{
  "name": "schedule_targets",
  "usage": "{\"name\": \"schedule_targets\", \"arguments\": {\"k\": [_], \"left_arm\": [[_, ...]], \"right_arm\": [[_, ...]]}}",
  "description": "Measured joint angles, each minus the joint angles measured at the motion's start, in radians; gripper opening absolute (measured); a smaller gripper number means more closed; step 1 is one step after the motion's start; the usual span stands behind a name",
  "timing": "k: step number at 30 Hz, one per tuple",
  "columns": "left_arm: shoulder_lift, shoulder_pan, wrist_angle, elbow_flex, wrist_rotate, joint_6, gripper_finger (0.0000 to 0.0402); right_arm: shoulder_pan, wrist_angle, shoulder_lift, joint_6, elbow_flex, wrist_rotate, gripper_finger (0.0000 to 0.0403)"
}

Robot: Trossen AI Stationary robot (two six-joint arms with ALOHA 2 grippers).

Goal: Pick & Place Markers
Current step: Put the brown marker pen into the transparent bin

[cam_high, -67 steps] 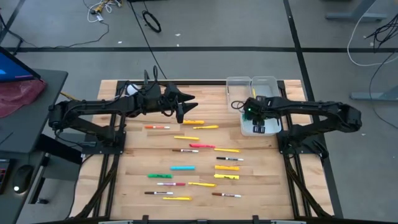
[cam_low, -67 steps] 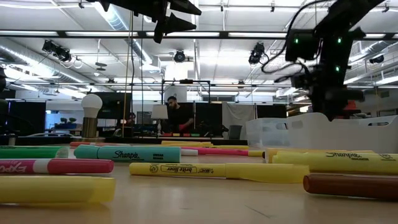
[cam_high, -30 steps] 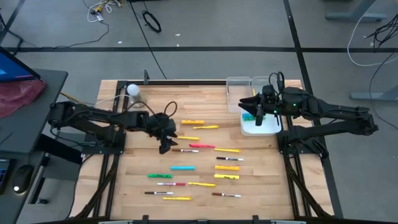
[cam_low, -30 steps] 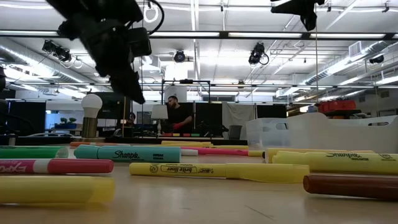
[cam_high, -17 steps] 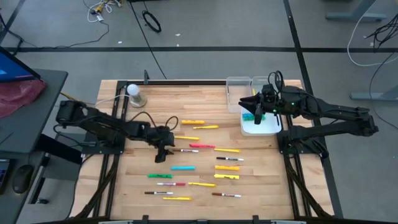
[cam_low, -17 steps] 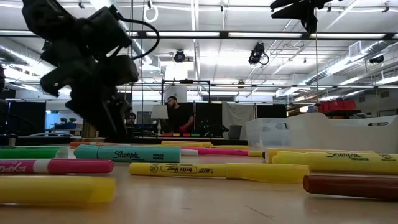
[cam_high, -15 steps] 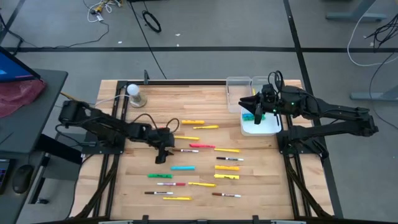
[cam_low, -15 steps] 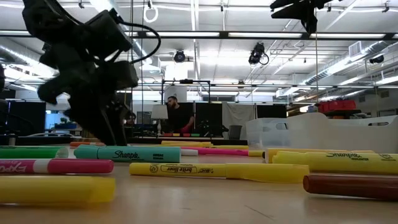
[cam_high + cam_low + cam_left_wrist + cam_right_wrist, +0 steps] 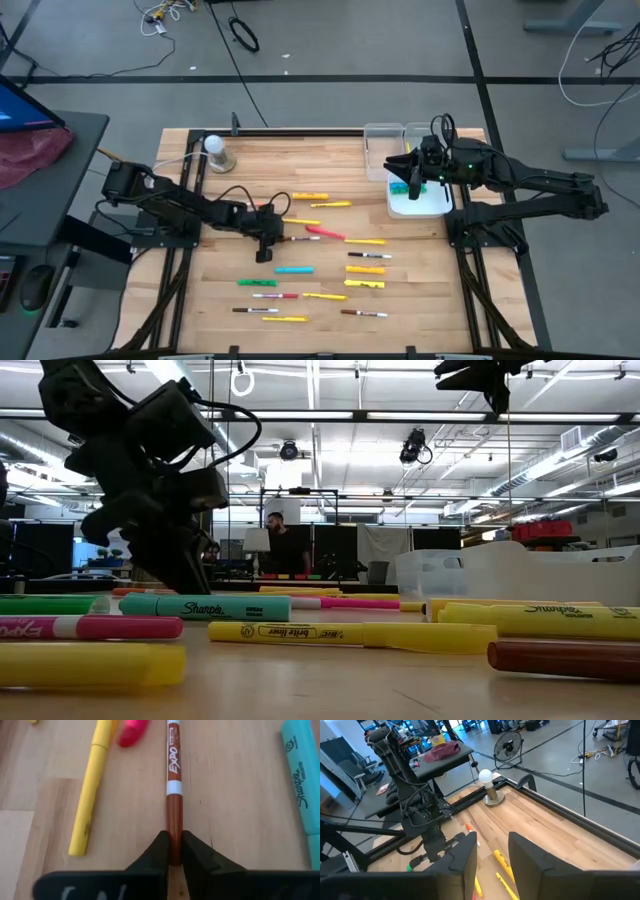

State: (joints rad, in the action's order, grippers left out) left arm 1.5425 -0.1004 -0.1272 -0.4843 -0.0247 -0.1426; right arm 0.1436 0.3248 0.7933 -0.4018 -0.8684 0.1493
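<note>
Many markers lie flat on the wooden table [image 9: 220,300]. Among them is a white Expo marker with a brown cap [image 9: 174,765], which shows in the high view [image 9: 296,239] near the table's middle. My left gripper [image 9: 174,837] [image 9: 267,244] is down at the table, shut on this marker's cap end. Next to it lie a thin yellow marker [image 9: 92,785], a pink highlighter [image 9: 134,731] and a cyan highlighter [image 9: 302,780] [image 9: 205,607]. My right gripper [image 9: 492,865] [image 9: 408,172] hangs open high over the bins, holding nothing. My left gripper pinches the marker's brown cap [image 9: 174,817] at its free end between the two fingers. The fingers slant down from the table's left side and run along the marker's line. The marker lies flat on the table, stretching away from the fingertips.
Clear bins [image 9: 405,140] and a white tray [image 9: 420,208] stand at the far right under my right arm. A white ball on a grey base [image 9: 215,150] [image 9: 487,780] stands at the far left. More markers [image 9: 365,268] lie toward the near edge. A person [image 9: 285,545] sits in the room behind.
My left gripper has sunk from above the table down to the board at the brown-capped marker's end, tipping more steeply downward. My right arm has risen.
</note>
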Motion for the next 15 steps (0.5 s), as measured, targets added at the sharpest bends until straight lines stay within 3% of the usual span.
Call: {"name": "schedule_targets", "arguments": {"k": [4, 9, 15], "left_arm": [[-0.011, 0.002, 0.015, -0.016, 0.058, -0.010, 0.0032], [-0.071, 0.002, 0.116, -0.078, 0.200, -0.034, 0.0032], [-0.171, 0.042, 0.360, -0.248, 0.295, -0.100, 0.0032]], "right_arm": [[0.000, 0.000, 0.000, 0.003, 0.000, 0.000, 0.0111], [0.000, 0.004, 0.006, 0.003, 0.000, 0.000, 0.0111], [0.000, 0.050, 0.050, 0.054, -0.002, -0.034, 0.0112]]}}
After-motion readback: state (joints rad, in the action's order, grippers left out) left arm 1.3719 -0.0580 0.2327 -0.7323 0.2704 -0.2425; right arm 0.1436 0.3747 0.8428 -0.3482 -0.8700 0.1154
